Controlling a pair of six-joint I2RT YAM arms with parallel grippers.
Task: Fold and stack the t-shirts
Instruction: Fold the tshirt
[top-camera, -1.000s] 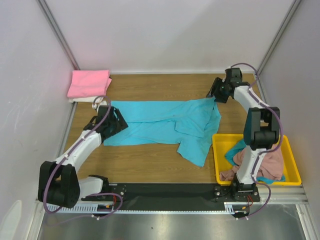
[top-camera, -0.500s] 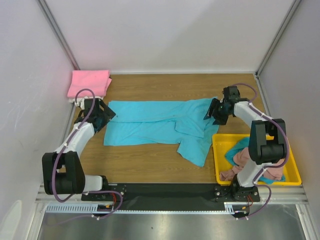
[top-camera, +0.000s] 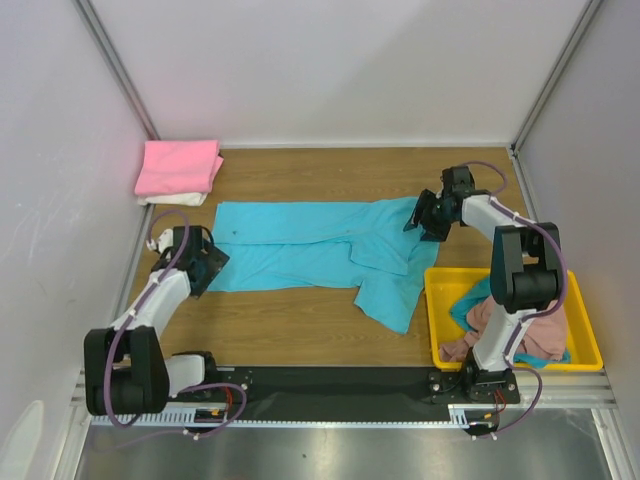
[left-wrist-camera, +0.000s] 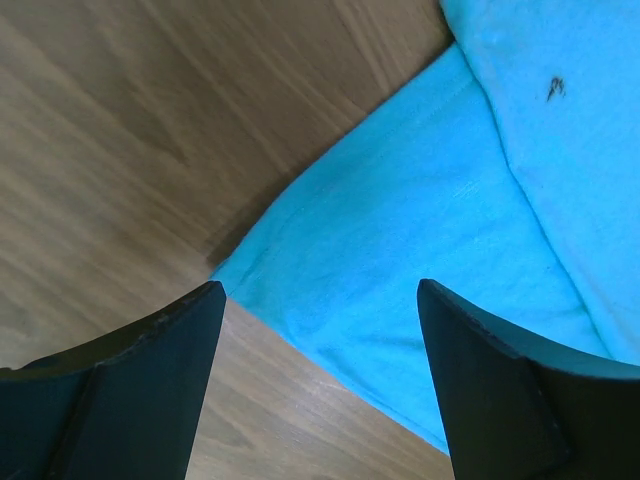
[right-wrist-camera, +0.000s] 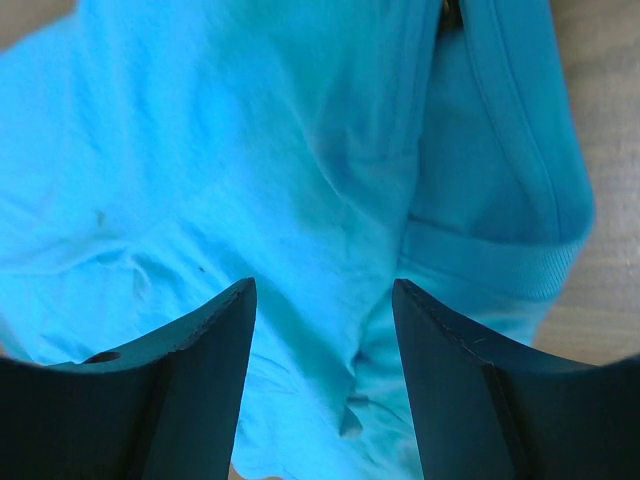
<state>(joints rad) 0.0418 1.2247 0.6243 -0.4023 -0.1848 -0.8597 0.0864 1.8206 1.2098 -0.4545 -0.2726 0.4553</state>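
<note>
A turquoise t-shirt (top-camera: 320, 250) lies spread across the middle of the wooden table, its right part rumpled and folded over. My left gripper (top-camera: 206, 264) is open and empty, low over the shirt's near-left corner (left-wrist-camera: 400, 300). My right gripper (top-camera: 415, 217) is open and empty, just above the shirt's upper right part by the collar (right-wrist-camera: 500, 200). A folded pink shirt (top-camera: 180, 165) lies on a white one (top-camera: 172, 199) at the far left corner.
A yellow bin (top-camera: 590, 350) at the near right holds a pink garment (top-camera: 530, 325) and a turquoise one (top-camera: 470, 305). White walls close the table on the left, back and right. Bare wood (top-camera: 280, 320) shows in front of the shirt.
My left gripper has moved nearer along the shirt's left edge to its near-left corner. My right gripper went nearer, then shifted back a little and left over the shirt's upper right part.
</note>
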